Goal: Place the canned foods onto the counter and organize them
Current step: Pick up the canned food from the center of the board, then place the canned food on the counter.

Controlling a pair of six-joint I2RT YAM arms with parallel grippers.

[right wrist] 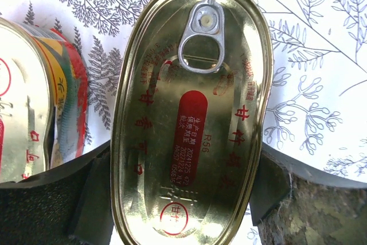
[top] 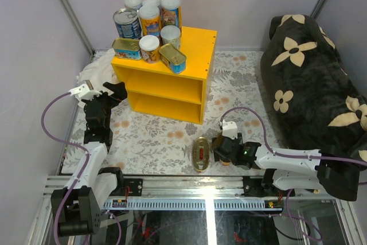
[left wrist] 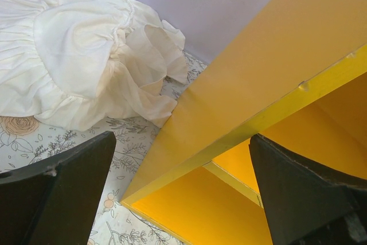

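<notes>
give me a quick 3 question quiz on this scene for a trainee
1. True or false: the oval gold tin lies on top of the yellow counter.
2. What lies beside the counter, near the left tool? A) a white cloth B) a blue bowl C) a red box
3. Which tool has its fingers on either side of that tin?

Key
1. False: it lies on the floral floor.
2. A
3. The right tool.
</notes>
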